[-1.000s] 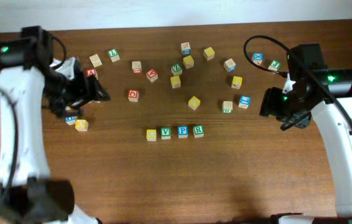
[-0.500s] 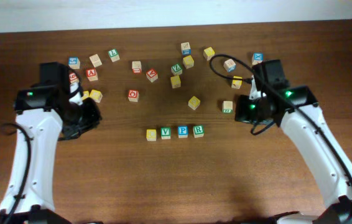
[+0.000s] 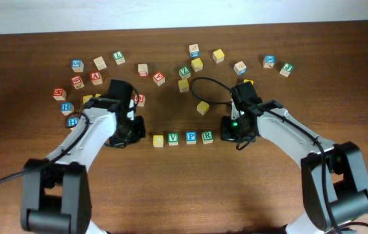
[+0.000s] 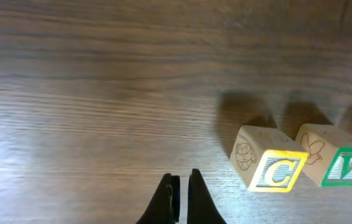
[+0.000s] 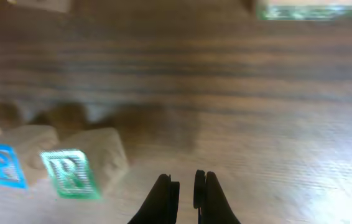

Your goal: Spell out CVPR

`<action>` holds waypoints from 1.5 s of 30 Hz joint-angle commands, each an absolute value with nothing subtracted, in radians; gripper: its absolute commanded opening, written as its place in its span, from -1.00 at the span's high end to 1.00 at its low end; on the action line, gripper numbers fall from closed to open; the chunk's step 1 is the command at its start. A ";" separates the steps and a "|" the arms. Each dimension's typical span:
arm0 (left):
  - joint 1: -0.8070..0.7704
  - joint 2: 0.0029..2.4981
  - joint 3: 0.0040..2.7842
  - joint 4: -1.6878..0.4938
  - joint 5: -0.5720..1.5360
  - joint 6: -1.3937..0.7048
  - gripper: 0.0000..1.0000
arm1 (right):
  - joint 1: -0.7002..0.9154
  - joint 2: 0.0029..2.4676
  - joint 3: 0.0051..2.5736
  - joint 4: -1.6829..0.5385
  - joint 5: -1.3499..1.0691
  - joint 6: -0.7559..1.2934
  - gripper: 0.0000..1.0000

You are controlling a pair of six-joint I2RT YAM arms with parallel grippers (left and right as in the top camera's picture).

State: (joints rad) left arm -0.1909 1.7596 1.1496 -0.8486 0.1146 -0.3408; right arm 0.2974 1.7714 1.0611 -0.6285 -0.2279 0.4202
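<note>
Four letter blocks stand in a row at mid-table: a yellow C block, a green V block, a blue P block and a green R block. My left gripper is low over the wood just left of the C block, shut and empty. The V block sits right beside the C. My right gripper hovers just right of the R block, shut with nothing between its fingers. The P block shows beyond the R.
Several loose letter blocks lie scattered across the back of the table, among them a yellow block behind the row, a red block and a cluster at the left. A green-edged block lies ahead of the right gripper.
Both arms have swung inward from the table's sides to the ends of the row. Both grippers went from open to shut.
</note>
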 commanded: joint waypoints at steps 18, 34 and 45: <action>-0.269 1.853 1.144 -0.759 0.145 -0.371 1.00 | 0.339 1.794 1.037 -0.552 -0.313 0.427 0.91; -0.269 1.926 1.144 -0.734 0.226 -0.370 1.00 | 0.362 1.810 1.037 -0.518 -0.311 0.427 0.92; -0.336 1.926 1.144 -0.688 0.251 -0.385 1.00 | 0.406 1.810 1.037 -0.498 -0.304 0.427 0.92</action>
